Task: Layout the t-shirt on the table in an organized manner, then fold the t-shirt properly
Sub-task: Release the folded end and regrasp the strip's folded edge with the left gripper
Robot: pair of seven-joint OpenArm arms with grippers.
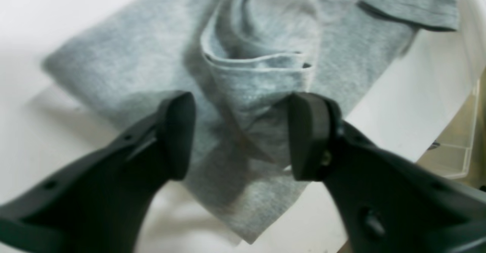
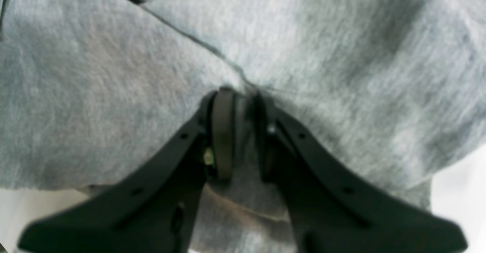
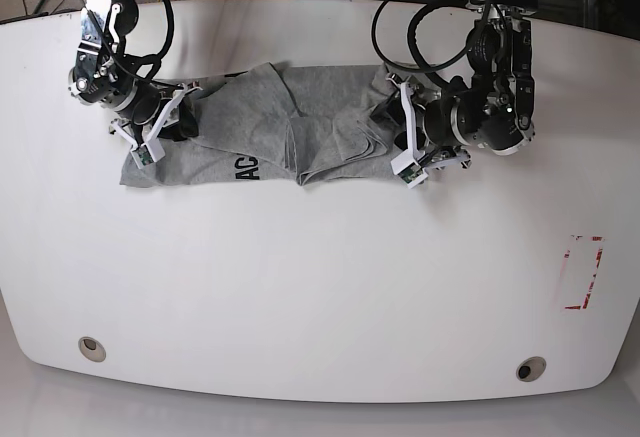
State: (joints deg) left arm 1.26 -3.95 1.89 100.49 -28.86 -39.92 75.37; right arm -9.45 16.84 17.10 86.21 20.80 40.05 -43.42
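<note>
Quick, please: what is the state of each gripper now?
Left gripper: open, jaws on either side of a fold of the t-shirt.
Right gripper: shut on the t-shirt.

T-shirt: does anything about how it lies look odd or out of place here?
Yes. The t-shirt is bunched, not spread: its middle is folded over in creases, hiding most of the lettering. A hemmed flap stands up between the left pincer's open jaws, while the right pincer pinches the cloth.
</note>
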